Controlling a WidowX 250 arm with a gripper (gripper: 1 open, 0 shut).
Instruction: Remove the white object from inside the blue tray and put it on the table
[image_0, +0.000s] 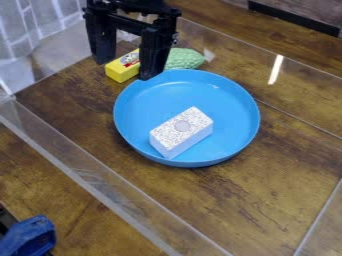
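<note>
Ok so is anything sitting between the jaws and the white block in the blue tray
Nothing visible. The open gripper hangs beyond the blue tray's far-left rim; the white object lies uncovered inside. The yellow block sits outside the tray, by the jaws.

1 tray, 2 blocks
</note>
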